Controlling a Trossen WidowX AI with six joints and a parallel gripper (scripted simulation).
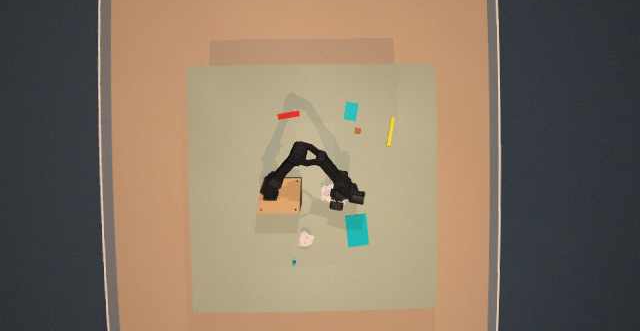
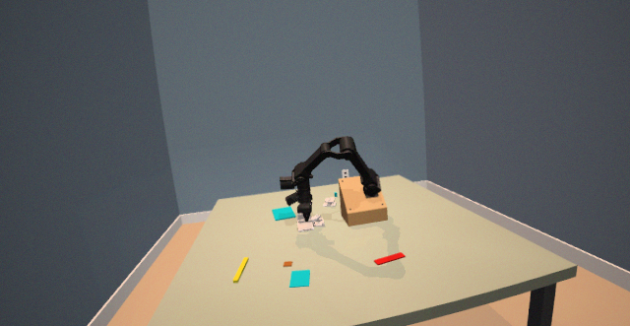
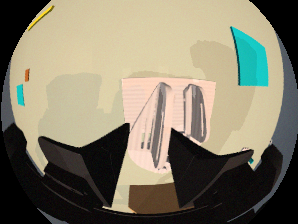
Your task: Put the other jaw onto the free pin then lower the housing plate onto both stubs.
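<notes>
My gripper is shut on a pale pink jaw with a long grey edge, low over the pale pink base. A second grey-edged part, apparently the other jaw, stands on the base to the right in the wrist view. The pins and any meshing of the teeth are hidden, so I cannot tell whether the held jaw sits on its pin. A separate pale piece with dark spots, apparently the housing plate, lies apart from the base.
The arm stands on an orange-brown box. A large teal sheet lies near the base. Farther off are a small teal sheet, an orange square, a yellow strip and a red strip.
</notes>
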